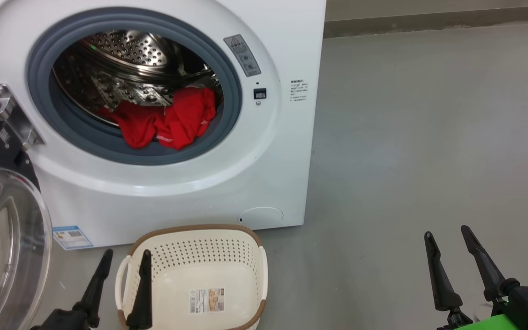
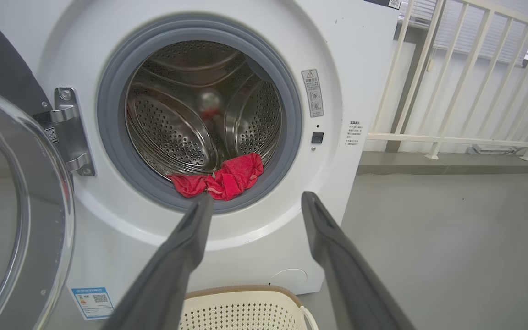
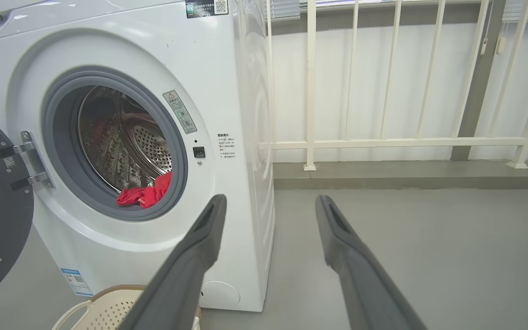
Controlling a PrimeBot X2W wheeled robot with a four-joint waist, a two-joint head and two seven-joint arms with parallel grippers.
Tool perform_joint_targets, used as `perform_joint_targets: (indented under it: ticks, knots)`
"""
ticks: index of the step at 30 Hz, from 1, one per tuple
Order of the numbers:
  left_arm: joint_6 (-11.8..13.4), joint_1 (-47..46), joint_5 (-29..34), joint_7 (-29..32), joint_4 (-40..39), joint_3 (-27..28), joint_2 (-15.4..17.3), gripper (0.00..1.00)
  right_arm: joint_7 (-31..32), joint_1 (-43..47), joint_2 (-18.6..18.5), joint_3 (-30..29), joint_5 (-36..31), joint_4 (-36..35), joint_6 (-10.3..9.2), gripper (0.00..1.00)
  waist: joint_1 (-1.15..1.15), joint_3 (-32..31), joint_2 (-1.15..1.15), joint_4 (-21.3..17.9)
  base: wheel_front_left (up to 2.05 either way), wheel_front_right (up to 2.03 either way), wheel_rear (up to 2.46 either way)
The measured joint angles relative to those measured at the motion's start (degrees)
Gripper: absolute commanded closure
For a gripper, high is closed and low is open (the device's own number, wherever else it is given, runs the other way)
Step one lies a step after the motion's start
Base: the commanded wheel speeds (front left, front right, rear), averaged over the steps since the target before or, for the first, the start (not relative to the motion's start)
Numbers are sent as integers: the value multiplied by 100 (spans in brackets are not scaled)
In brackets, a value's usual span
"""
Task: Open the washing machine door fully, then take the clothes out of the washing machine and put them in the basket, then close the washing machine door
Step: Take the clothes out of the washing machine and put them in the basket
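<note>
Dark, long fingers mark the nearest elements: the left gripper (image 1: 126, 253) at lower left and the right gripper (image 1: 447, 231) at lower right, each with jaws spread wide and nothing between them. One finger of the left gripper overlaps the left rim of the basket (image 1: 209, 256) in the head view; the right gripper stands well apart from it, over bare grey floor (image 1: 429, 137). The basket, cream-white with a brown rim, sits on the floor just in front of the washing machine (image 1: 268, 160), with a paper label (image 1: 206, 300) visible on its bottom. To the left, the washing machine door (image 1: 7, 238) stands open on its metal hinge (image 1: 12, 114), its clear bulging window nearest the camera and its black frame behind. A small blue label (image 1: 72, 236) lies low on the machine's white front. A grey rubber ring (image 1: 62, 133) surrounds the mouth. The clothes (image 1: 172, 121), bright red, lie bunched at the front lower edge of the perforated steel drum (image 1: 131, 50), partly draped onto the ring, toward its right side. Beyond the machine, the wrist views show a cream railing (image 3: 383, 143) before a pale wall.
</note>
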Motion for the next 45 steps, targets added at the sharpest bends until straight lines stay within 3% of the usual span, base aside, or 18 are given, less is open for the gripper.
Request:
perform_joint_targets:
  ticks: [28,45]
  knots:
    - [147,1,-7,0,-131,-111,-31,0,0,-5,0,109,0,4,0,0,0,61,0,94,16,-16,0]
    - [201,-253,-119,0,-249,-45,-78,0,0,-66,0,130,8,-125,0,0,0,554,0,222,0,0,0]
